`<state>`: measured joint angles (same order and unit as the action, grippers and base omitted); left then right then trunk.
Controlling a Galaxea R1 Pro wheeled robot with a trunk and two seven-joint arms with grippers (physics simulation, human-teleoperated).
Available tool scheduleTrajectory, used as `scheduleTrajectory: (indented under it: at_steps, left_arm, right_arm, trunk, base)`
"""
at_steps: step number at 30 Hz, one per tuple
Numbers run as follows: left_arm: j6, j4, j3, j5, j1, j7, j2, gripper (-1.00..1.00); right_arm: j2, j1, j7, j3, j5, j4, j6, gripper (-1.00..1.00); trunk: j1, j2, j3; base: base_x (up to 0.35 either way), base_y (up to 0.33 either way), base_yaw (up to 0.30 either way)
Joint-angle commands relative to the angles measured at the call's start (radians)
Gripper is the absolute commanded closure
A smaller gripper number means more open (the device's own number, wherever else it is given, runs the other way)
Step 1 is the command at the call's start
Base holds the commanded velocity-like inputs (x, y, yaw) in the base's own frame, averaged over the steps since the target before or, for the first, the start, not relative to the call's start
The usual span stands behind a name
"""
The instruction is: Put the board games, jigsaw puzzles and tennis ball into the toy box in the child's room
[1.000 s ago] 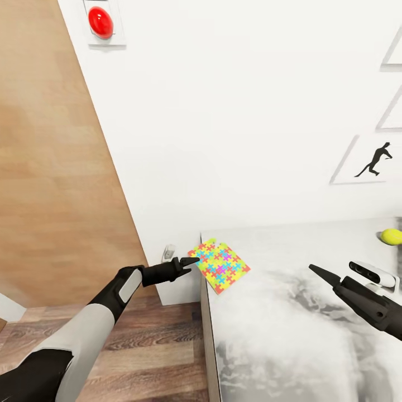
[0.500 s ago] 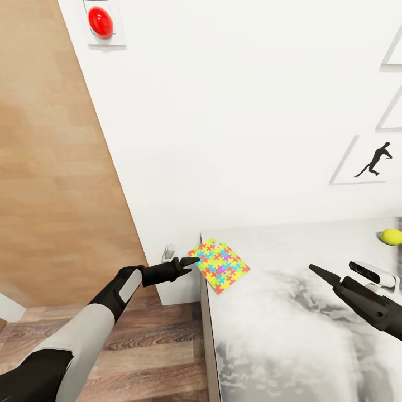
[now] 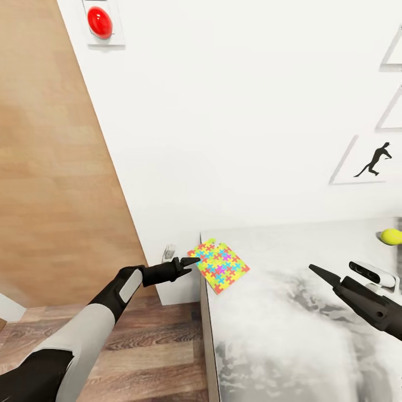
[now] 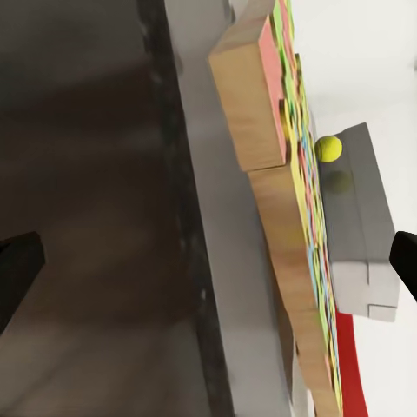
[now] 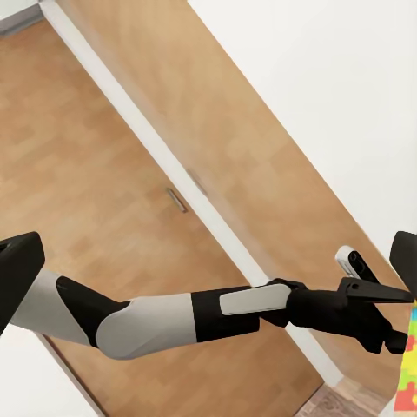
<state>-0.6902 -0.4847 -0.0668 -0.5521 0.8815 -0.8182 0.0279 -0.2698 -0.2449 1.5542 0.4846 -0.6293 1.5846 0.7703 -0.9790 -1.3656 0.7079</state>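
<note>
Setting: a white-walled room is seen from the head view, with a wood-plank floor [image 3: 151, 346], a wooden door [image 3: 56, 167] at the left and a red round lamp [image 3: 100, 22] mounted high on the wall.
Desk: the light-grey table [image 3: 290, 335] is shown along the wall, its near left corner reaching toward the robot.
Jigsaw puzzle: a bright pink, yellow, green and blue patterned jigsaw puzzle [image 3: 220, 265] is laid flat at the desk's far left corner, turned diagonally, one corner overhanging the left edge. In the left wrist view one such box is seen edge-on, with brown cardboard sides.
Tennis ball: the small yellow-green tennis ball [image 3: 391, 237] is resting near the desk's far right edge, close to the wall, well apart from the puzzle. It is also seen beyond the puzzle in the left wrist view [image 4: 327, 148].
Containers: a shallow light-grey bin [image 4: 360, 234] is glimpsed past the puzzle in the left wrist view; the ball appears at its rim, but whether it lies inside cannot be told.
Left gripper: the left gripper [image 3: 187, 261] is held just off the desk's left edge, level with the puzzle, its tips at the overhanging corner. Its fingers are spread apart in the left wrist view and nothing is held.
Right gripper: the right gripper [image 3: 321, 273] is held above the desk's right part, pointing left. Its fingers are parted wide in the right wrist view and nothing is gripped.
Wall pictures: a black baseball-player silhouette [image 3: 375, 161] is hung above the desk's right end.
</note>
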Motion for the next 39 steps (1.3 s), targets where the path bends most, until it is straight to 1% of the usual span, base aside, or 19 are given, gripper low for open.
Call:
scheduleTrajectory:
  at_steps: [1, 13, 36, 37, 39]
  left_arm:
    - [-0.006, 0.000, -0.002, -0.006, 0.001, 0.001, 0.000, -1.00]
    - [-0.006, 0.000, -0.002, -0.006, 0.001, 0.001, 0.000, -1.00]
    - [-0.005, 0.000, -0.002, -0.006, 0.001, 0.001, 0.000, -1.00]
    - [-0.005, 0.000, -0.002, -0.006, 0.001, 0.001, 0.000, 1.00]
    - [-0.005, 0.000, -0.002, -0.006, 0.001, 0.001, 0.000, 1.00]
  right_arm:
    - [0.000, -0.001, 0.002, 0.000, -0.001, 0.000, 0.011, -1.00]
    - [0.000, -0.001, 0.002, 0.000, -0.001, 0.000, 0.011, -1.00]
    - [0.000, -0.001, 0.002, -0.001, -0.001, 0.000, 0.011, -1.00]
    - [0.000, -0.001, 0.003, 0.000, -0.001, 0.000, 0.011, -1.00]
    - [0.000, -0.001, 0.002, 0.000, -0.001, 0.000, 0.011, -1.00]
  trunk:
    - [0.000, 0.000, 0.001]
    - [0.000, 0.000, 0.001]
    - [0.000, 0.000, 0.001]
    - [0.000, 0.000, 0.001]
    - [0.000, 0.000, 0.001]
  base:
    - [0.000, -0.068, 0.000]
    - [0.000, -0.111, 0.000]
    - [0.000, -0.009, 0.000]
    - [0.000, 0.000, 0.000]
    - [0.000, 0.000, 0.000]
